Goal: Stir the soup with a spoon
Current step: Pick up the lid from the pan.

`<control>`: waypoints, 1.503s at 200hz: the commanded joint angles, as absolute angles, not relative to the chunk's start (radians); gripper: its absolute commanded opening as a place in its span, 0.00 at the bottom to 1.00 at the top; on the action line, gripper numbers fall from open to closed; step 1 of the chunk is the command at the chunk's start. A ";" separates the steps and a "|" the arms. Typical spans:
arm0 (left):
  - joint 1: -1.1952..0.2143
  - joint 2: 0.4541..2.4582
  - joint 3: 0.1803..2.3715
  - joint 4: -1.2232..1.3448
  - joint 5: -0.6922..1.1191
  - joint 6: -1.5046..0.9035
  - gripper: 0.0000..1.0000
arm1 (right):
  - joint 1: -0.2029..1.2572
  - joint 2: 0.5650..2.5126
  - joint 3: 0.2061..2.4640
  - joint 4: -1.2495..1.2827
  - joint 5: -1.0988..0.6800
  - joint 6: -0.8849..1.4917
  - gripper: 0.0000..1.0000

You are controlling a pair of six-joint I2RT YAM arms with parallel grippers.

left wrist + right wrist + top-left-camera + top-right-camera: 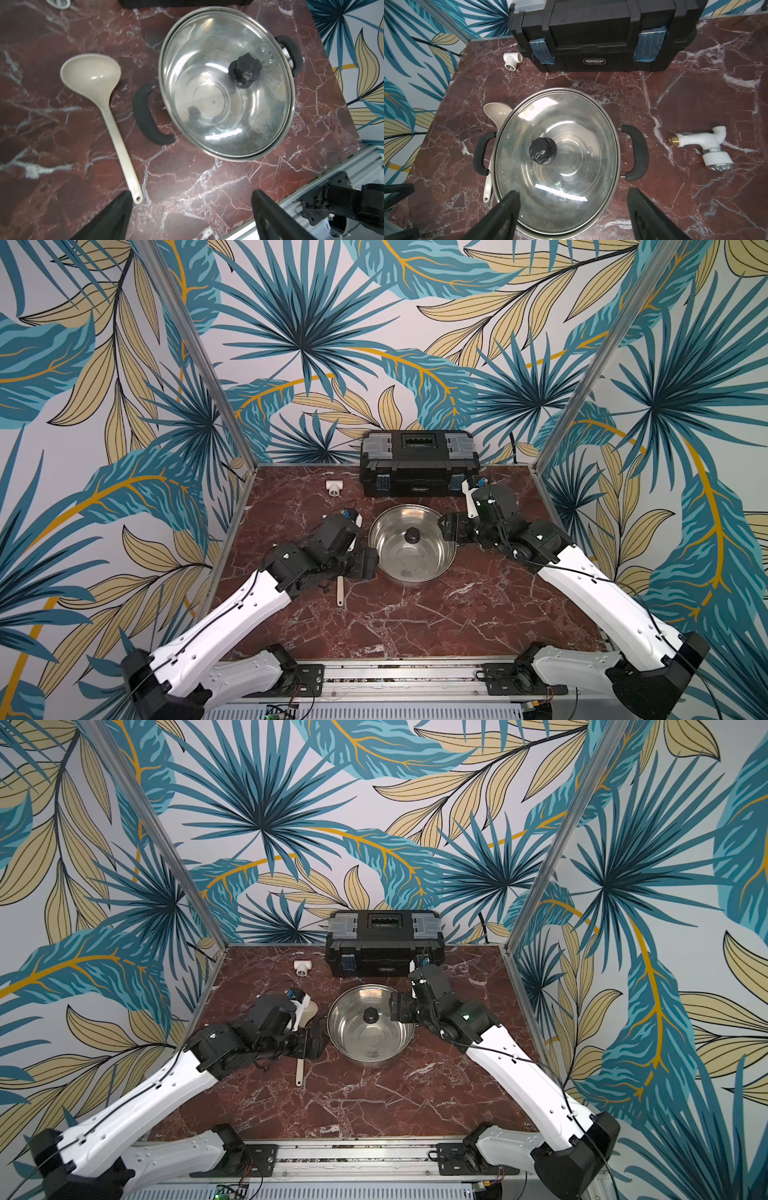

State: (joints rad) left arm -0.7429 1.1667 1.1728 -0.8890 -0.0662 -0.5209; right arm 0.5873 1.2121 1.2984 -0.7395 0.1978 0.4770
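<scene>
A steel pot (432, 568) (388, 1050) stands mid-table under a glass lid (207, 62) (571, 116) with a black knob (412, 536) (543, 151). No soup shows through the lid; the pot's bottom looks bare. The spoon (116, 133), a cream-beige ladle, lies flat on the table left of the pot, its handle end (340, 593) (299, 1073) toward the front and its bowl (496, 113) toward the back. My left gripper (192, 194) (365, 564) hangs open over the pot's left handle (145, 120), beside the spoon. Over the pot's right edge, my right gripper (573, 192) (451, 526) is open and empty.
A black toolbox (419, 464) (602, 31) stands against the back wall behind the pot. A small white T-shaped pipe fitting (333, 487) (512, 60) lies at the back left. A white tap fitting with a shower head (704, 149) lies right of the pot.
</scene>
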 commanded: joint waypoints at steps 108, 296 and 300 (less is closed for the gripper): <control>-0.859 1.770 1.746 -0.972 -0.167 -0.404 0.73 | 0.591 0.939 1.311 -0.934 0.313 0.520 0.86; -0.867 1.942 1.837 -0.994 -0.196 -0.417 0.51 | 0.590 0.921 1.256 -0.913 0.303 0.539 0.87; -0.867 1.942 1.835 -0.994 -0.196 -0.420 0.50 | 0.590 0.919 1.256 -0.914 0.302 0.540 0.87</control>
